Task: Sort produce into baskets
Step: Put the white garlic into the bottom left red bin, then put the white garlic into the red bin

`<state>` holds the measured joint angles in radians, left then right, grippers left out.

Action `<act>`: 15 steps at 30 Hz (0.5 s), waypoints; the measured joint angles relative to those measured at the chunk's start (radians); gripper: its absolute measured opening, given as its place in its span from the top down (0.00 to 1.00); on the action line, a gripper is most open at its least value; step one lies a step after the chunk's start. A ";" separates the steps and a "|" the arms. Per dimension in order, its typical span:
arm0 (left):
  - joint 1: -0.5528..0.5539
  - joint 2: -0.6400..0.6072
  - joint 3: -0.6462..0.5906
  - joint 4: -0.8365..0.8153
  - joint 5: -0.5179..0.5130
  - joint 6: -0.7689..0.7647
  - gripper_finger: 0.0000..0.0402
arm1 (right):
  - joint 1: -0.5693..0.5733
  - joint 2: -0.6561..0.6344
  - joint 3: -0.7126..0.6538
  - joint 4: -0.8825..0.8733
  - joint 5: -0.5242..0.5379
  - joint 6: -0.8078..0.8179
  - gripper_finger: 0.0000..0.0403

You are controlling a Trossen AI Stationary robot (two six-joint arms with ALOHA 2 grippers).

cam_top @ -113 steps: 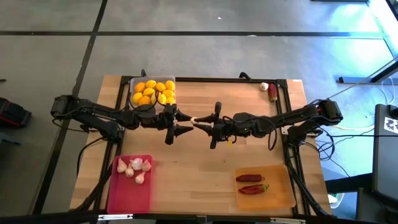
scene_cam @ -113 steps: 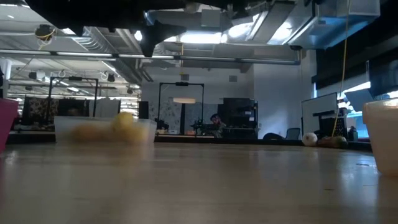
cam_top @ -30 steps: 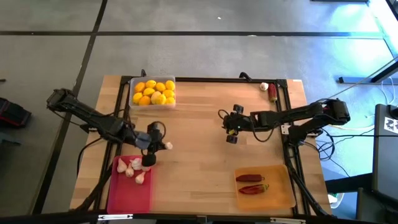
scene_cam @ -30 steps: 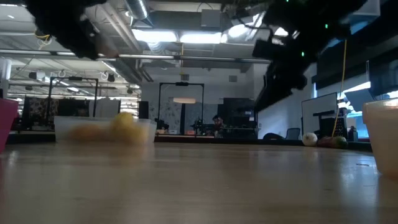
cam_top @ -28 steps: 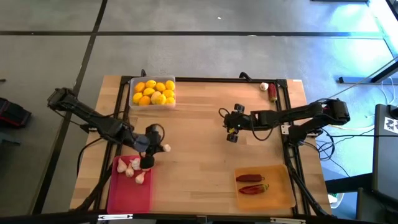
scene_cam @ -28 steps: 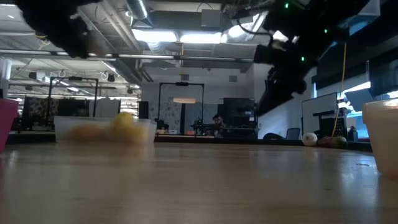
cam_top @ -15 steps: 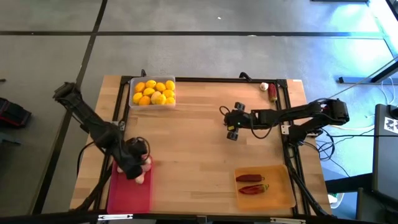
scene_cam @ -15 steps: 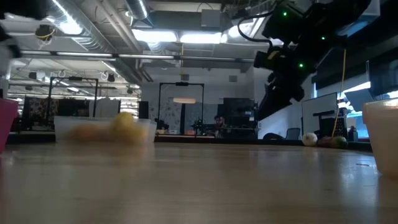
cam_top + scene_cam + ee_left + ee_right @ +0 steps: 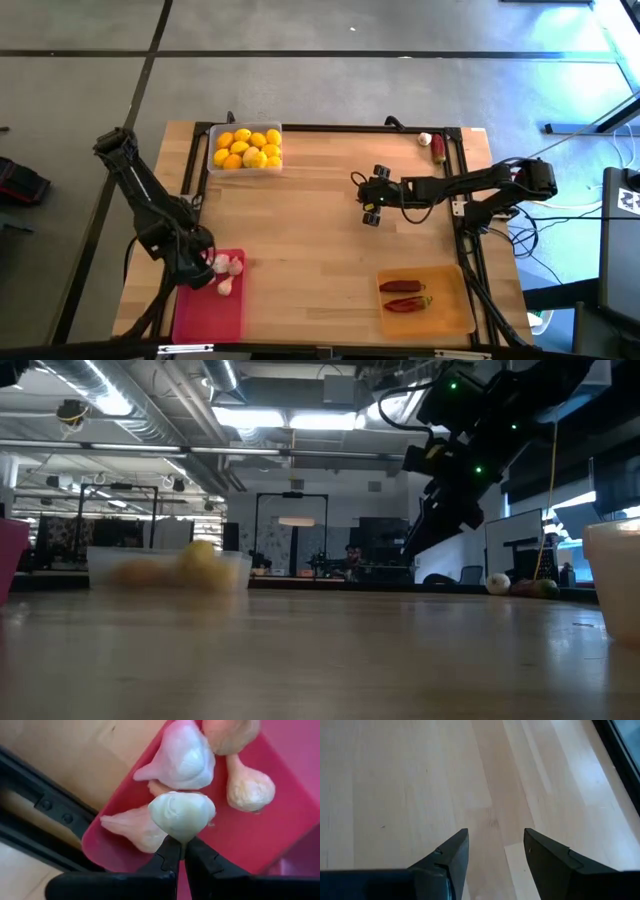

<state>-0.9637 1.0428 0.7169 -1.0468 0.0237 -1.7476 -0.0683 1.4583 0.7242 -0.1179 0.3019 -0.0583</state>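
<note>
Papery white garlic bulb sits right at my left gripper tips, fingers pressed together on its stem end, so I'm pinching it by the thin bit w/ the fat round body sticking out ahead. I judge it light and fairly firm, but the skin is dry and flaky and the pinch point is narrow, so it could pivot or slip if I swing fast. A better hold would be across the bulb's widest part; for the drop this grip seems ok.

Just beyond the tips, under the bulb: pink-red tray, near one corner of it. Other garlic bulbs lie close ahead and to either side, some touching each other, so I'd let go w/o pushing down, else I'll shove the neighbours.

Far across the table from that gripper: clear tray full of yellow-orange fruits, and an orange tray w/ two red chilies.

Right gripper hangs over bare wood, fingers spread, holding nothing. Beyond it at the table's far edge lie one loose garlic and a chili, not yet sorted. The chili probably bends some, so I'd grab it mid-length.
</note>
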 joint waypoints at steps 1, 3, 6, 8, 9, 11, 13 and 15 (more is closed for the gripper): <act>-0.006 0.000 0.000 -0.001 0.004 -0.010 0.96 | -0.005 0.001 0.000 0.002 -0.002 -0.002 0.54; -0.012 0.000 0.000 -0.009 0.006 -0.029 0.96 | -0.006 0.001 0.000 0.001 -0.003 -0.001 0.54; -0.013 0.000 -0.001 -0.030 0.006 -0.066 0.96 | -0.005 0.001 0.000 0.002 -0.002 0.001 0.54; -0.012 0.000 -0.001 -0.040 0.012 -0.085 0.94 | -0.005 0.001 0.000 0.003 -0.006 0.001 0.54; -0.012 0.000 -0.001 -0.049 0.018 -0.089 0.91 | -0.005 0.001 0.000 0.003 -0.009 0.001 0.54; -0.012 0.000 -0.001 -0.050 0.022 -0.098 0.85 | -0.004 0.001 0.000 0.003 -0.011 0.001 0.54; -0.012 0.000 -0.001 -0.051 0.022 -0.107 0.78 | -0.004 0.001 0.000 0.003 -0.011 0.001 0.54; -0.012 0.000 -0.001 -0.044 0.023 -0.102 0.70 | -0.004 0.001 0.000 0.003 -0.011 0.001 0.54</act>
<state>-0.9756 1.0431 0.7158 -1.0903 0.0465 -1.8491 -0.0727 1.4593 0.7242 -0.1146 0.2905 -0.0578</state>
